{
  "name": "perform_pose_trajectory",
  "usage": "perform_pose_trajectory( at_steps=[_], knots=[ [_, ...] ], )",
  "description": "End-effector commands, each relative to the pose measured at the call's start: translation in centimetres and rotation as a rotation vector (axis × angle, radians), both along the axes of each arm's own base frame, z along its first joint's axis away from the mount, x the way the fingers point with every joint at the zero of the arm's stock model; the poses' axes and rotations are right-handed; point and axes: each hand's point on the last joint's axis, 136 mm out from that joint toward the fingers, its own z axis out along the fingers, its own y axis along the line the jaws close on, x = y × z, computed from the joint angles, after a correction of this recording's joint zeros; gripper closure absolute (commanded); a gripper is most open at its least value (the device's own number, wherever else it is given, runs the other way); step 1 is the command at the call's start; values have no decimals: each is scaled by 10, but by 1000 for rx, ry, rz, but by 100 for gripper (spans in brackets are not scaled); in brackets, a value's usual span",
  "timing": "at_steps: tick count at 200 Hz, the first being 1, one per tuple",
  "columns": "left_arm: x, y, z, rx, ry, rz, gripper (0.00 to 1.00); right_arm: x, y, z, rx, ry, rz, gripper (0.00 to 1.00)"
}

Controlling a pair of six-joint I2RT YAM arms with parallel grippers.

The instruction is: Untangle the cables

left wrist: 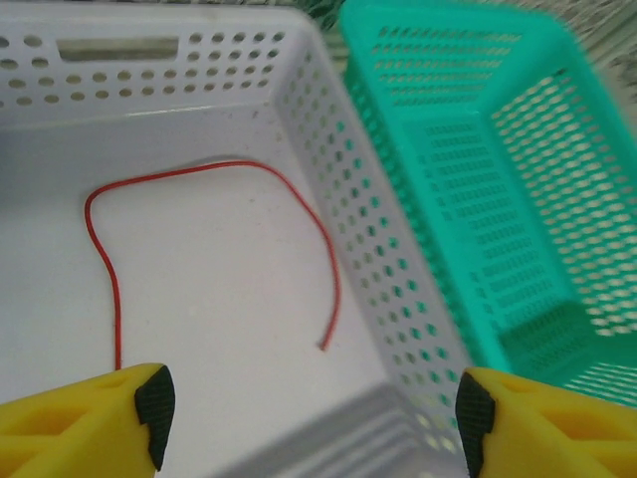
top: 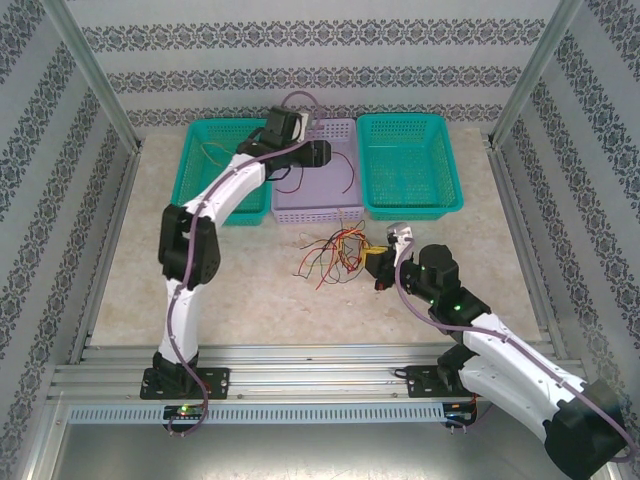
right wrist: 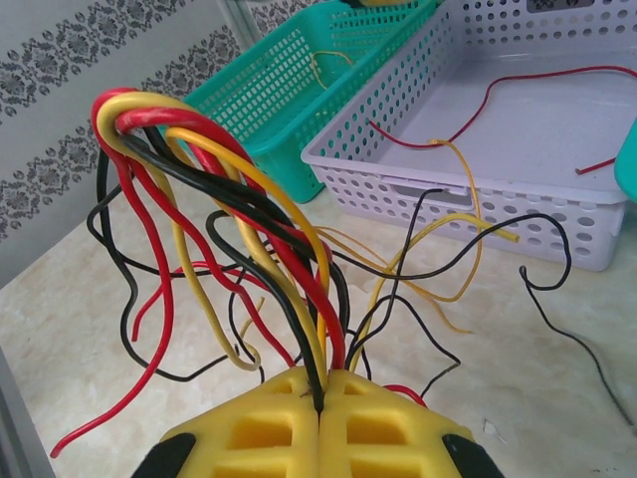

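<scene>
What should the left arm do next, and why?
Probably move the left gripper to the cables clamped in the right gripper and pull another wire: the left jaws stand open, empty, over the red wire lying in the basket.

I can read no text, label, brand, number or sign anywhere in these views. The cables [right wrist: 249, 219] carry no print that I can make out, and the yellow faces of the left end effector [left wrist: 314, 418] and the right end effector [right wrist: 318, 403] are plain. The wallpaper [top: 320, 40] across the upper part of the top view has bands of ornament, not lettering.
</scene>
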Motion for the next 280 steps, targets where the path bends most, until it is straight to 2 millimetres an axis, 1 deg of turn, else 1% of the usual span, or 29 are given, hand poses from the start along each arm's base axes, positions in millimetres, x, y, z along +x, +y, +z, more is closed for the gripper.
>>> perform_pose_trajectory(
  at_steps=[1, 10, 23, 51, 63, 77, 79, 80, 86, 105, 116, 129, 144, 163, 186, 202, 221, 241, 280],
  knots=[
    [-41, -4, 89, -168, -105, -48, 23, 7, 3, 20, 34, -50, -12, 100],
    [-57, -3, 98, -208, -94, -64, 22, 9, 3, 23, 39, -48, -14, 100],
    [-82, -3, 104, -264, -72, -90, 22, 13, 3, 28, 45, -46, -30, 100],
    [-134, 0, 108, -359, -33, -156, 22, 22, 4, 34, 29, -36, -55, 100],
    [-155, 1, 98, -368, -5, -182, 21, 27, 5, 35, 16, -28, -64, 100],
    [-177, 1, 80, -368, 34, -208, 21, 32, 8, 34, -1, -19, -61, 100],
    [-179, 1, 78, -368, 37, -212, 21, 32, 8, 33, -3, -16, -62, 100],
    [-181, 1, 73, -366, 48, -214, 21, 33, 8, 33, -4, -15, -62, 100],
    [-190, 1, 66, -364, 67, -224, 21, 35, 8, 29, -9, -9, -67, 100],
    [-213, 0, 48, -351, 101, -263, 21, 38, 9, 18, -8, 8, -75, 100],
    [-222, -3, 44, -331, 89, -288, 21, 38, 12, 15, 4, 8, -60, 100],
    [-229, -9, 41, -300, 77, -318, 21, 37, 17, 13, 13, 8, -37, 100],
    [-234, -18, 42, -307, 82, -365, 22, 36, 21, 10, 19, 10, -18, 100],
    [-232, -18, 37, -305, 80, -353, 22, 31, 26, 5, 22, 17, 22, 100],
    [-233, -20, 38, -326, 68, -366, 23, 27, 33, -3, -2, 35, 60, 100],
    [-232, -21, 35, -323, 69, -369, 27, 24, 39, -4, -5, 34, 86, 100],
    [-231, -22, 32, -314, 74, -375, 36, 20, 44, -3, -10, 28, 110, 100],
    [-233, -21, 31, -303, 75, -383, 45, 18, 44, -4, -15, 27, 110, 100],
    [-242, -23, 24, -263, 89, -427, 47, 18, 40, -1, -11, 12, 93, 100]
  ],
)
